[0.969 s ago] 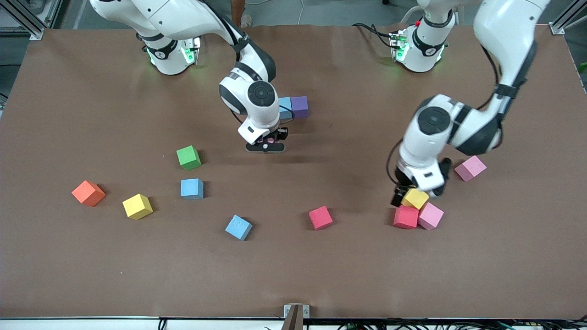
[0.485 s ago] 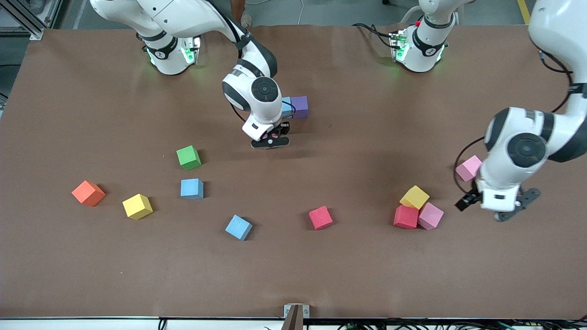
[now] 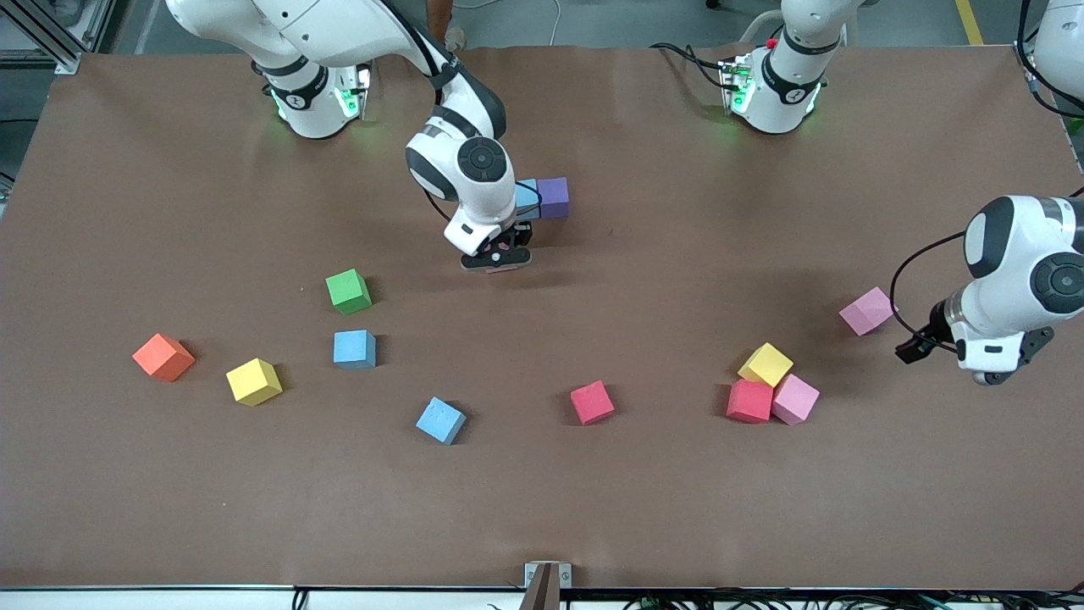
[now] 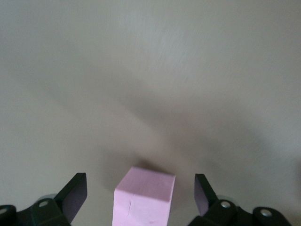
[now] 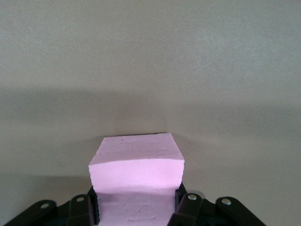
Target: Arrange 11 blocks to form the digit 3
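The right gripper [image 3: 498, 258] is clamping a pink block [image 5: 136, 162] low over the table [image 3: 169, 508], just nearer the camera than the light blue block [image 3: 527, 195] and purple block [image 3: 554, 196], probably to extend that touching pair into the 3; the left gripper [image 3: 974, 360] is hanging fully spread and empty beside another pink block [image 3: 867, 310], likely lining up a pick.

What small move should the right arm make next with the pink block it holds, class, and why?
Probably lower it and set it down touching the light blue block, which sits beside the purple block. The right gripper is shut on a pink block just above the table next to that pair. The left gripper hangs open over another pink block.
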Motion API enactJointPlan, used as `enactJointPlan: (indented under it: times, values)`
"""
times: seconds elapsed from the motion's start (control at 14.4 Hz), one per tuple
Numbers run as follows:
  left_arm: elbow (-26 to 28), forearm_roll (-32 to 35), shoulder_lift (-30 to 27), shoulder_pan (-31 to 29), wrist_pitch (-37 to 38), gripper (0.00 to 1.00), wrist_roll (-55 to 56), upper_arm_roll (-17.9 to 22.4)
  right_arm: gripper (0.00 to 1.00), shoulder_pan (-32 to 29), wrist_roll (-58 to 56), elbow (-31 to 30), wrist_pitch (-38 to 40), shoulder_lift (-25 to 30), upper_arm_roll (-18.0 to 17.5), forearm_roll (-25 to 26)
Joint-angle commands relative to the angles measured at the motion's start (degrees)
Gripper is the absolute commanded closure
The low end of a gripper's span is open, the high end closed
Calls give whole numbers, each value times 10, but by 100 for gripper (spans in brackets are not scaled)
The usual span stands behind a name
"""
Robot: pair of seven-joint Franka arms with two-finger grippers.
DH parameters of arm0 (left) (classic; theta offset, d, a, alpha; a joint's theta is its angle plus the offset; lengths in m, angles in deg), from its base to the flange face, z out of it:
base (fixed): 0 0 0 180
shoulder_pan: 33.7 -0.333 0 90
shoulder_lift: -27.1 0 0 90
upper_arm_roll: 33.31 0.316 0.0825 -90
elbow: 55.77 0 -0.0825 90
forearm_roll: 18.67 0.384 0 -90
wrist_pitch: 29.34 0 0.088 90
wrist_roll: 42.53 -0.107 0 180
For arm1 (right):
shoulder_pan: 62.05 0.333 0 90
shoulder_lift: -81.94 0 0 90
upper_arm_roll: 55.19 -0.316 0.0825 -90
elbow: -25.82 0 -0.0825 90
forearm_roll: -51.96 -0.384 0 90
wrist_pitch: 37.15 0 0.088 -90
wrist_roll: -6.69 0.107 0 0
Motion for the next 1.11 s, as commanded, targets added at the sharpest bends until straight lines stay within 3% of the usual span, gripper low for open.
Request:
enactJointPlan:
  times: [0.0, 0.42, 1.04]
  values:
    - [58, -40, -31, -21, -20, 0, 1, -21, 60, 3, -9, -26, -5, 25, 0, -7]
    - [104, -47, -43, -26, -65, 0, -9, -26, 60, 13, -8, -31, -6, 24, 0, -15]
    - [149, 20, -43, -68, -118, 0, -36, -24, 60, 16, -8, -38, -17, 24, 0, -16]
